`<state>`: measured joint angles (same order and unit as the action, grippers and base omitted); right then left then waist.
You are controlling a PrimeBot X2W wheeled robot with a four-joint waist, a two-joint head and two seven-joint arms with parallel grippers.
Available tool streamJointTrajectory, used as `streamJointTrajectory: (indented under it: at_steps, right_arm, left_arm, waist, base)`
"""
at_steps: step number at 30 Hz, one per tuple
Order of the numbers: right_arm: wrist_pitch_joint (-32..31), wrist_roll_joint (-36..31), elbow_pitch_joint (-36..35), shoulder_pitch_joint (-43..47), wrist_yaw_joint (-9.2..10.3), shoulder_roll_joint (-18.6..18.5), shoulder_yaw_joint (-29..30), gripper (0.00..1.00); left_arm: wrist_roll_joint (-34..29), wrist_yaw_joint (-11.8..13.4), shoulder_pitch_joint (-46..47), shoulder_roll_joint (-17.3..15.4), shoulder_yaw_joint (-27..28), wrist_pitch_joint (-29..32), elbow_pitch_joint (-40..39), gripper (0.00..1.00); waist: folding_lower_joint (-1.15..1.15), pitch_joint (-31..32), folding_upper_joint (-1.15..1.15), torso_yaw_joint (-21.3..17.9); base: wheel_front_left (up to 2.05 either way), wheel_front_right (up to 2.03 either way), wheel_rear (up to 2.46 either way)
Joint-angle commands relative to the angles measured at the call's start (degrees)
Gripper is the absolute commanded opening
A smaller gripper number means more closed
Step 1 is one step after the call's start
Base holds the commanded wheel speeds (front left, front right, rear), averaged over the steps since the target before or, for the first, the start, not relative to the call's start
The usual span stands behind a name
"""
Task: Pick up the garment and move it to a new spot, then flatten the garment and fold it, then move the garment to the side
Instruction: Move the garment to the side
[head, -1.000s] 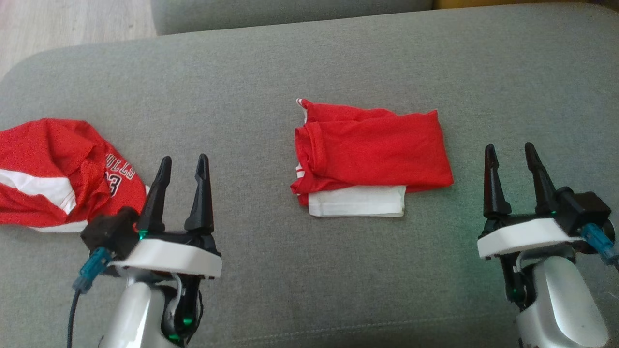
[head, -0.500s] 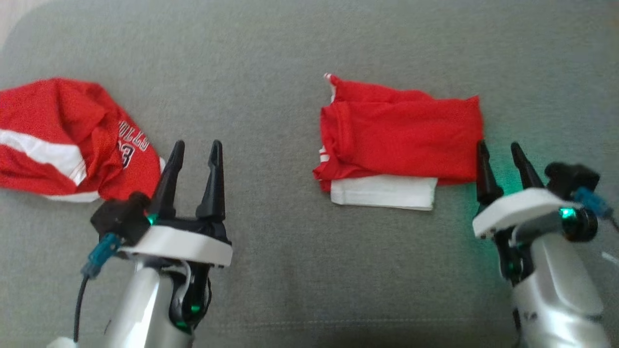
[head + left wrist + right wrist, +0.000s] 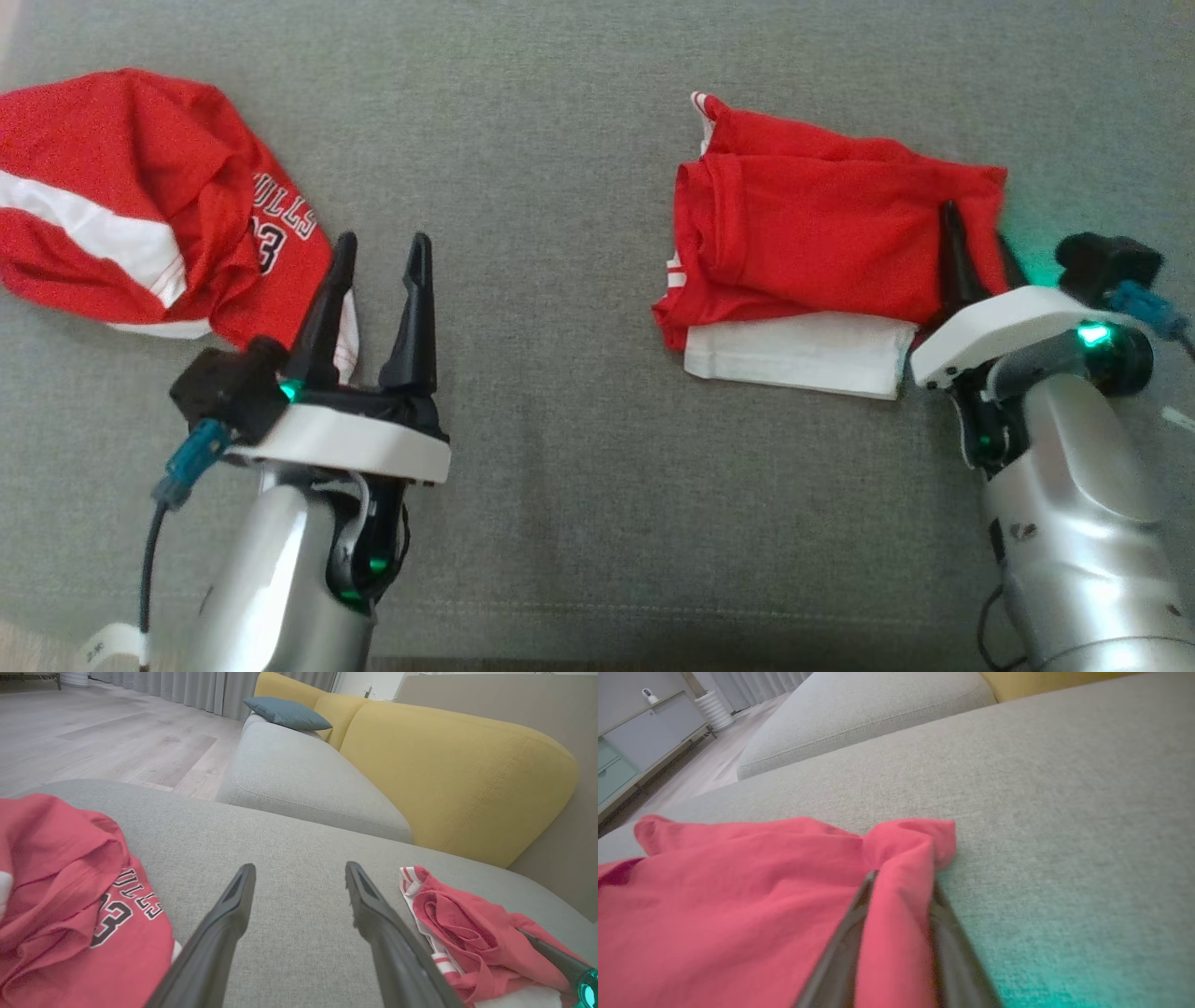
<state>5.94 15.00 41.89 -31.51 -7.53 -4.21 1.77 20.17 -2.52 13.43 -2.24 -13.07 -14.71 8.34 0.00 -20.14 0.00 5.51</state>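
The folded red garment (image 3: 822, 233) with a white layer under it lies on the grey cushion (image 3: 560, 140), right of centre. My right gripper (image 3: 976, 233) is at its right edge. In the right wrist view, a bunched fold of the garment (image 3: 738, 896) is pinched between the right gripper's (image 3: 903, 882) two fingers. My left gripper (image 3: 383, 241) stands open over bare cushion, nothing between its fingers (image 3: 224, 924). The left wrist view has the garment (image 3: 467, 924) at the right.
A crumpled red and white jersey (image 3: 140, 187) with lettering lies at the left, just beside the left gripper. Behind the cushion are another grey seat (image 3: 299, 779), a yellow sofa back (image 3: 458, 765), a blue pillow (image 3: 285, 713) and wooden floor (image 3: 93, 742).
The head camera has tilted, shifting the whole picture. My right gripper moved forward to the garment's right edge and closed its fingers onto the cloth. The left gripper stays open.
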Motion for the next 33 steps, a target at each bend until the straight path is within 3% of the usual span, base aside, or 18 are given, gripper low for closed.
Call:
streamJointTrajectory:
  at_steps: [1,7,11,15,19,25,33]
  right_arm:
    - [1.1,-2.0,-0.2,-0.3,0.04,0.2,-2.3,0.0]
    - [3.0,-6.9,-0.1,-2.8,0.04,-3.9,-4.2,0.0]
    - [2.9,-8.2,-0.2,-5.0,0.04,-10.5,-4.9,0.0]
    - [2.5,-9.6,1.6,-6.9,0.04,-19.8,-3.0,0.0]
    - [2.6,-10.1,2.1,-8.9,0.04,-25.0,-1.3,0.0]
    - [3.1,-11.2,0.6,-10.5,0.04,-28.0,-1.7,0.0]
    - [3.1,-17.1,-0.6,-11.4,0.04,-27.7,5.3,0.0]
  left_arm:
    - [-0.5,0.1,2.1,-0.6,2.0,-0.3,-1.9,1.0]
    - [-0.7,-0.1,2.8,-0.6,2.1,-0.3,-1.9,1.0]
    - [-0.7,-0.2,3.3,-0.6,2.1,-0.3,-1.9,1.0]
    - [-0.5,-0.2,3.6,-0.6,1.9,-0.3,-1.9,1.0]
    - [-0.2,-0.3,3.9,-0.6,2.0,-0.3,-2.1,1.0]
    - [0.3,-0.1,4.2,-0.6,1.8,-0.3,-2.4,1.0]
    - [0.7,0.0,4.8,-0.6,1.7,-0.3,-2.7,1.0]
  waist:
    - [0.0,-0.2,0.0,-0.6]
    - [0.0,-0.8,0.0,-2.2]
    - [0.0,-1.1,0.0,-3.2]
    - [0.0,-1.4,0.0,-3.6]
    - [0.0,-1.9,0.0,-3.6]
    - [0.0,-2.8,0.0,-3.4]
    - [0.0,-4.1,0.0,-2.8]
  base:
    - [0.0,0.0,0.0]
    - [0.0,0.0,0.0]
    - [0.0,0.0,0.0]
    - [0.0,0.0,0.0]
    - [0.0,0.0,0.0]
    - [0.0,0.0,0.0]
    - [0.0,0.0,0.0]
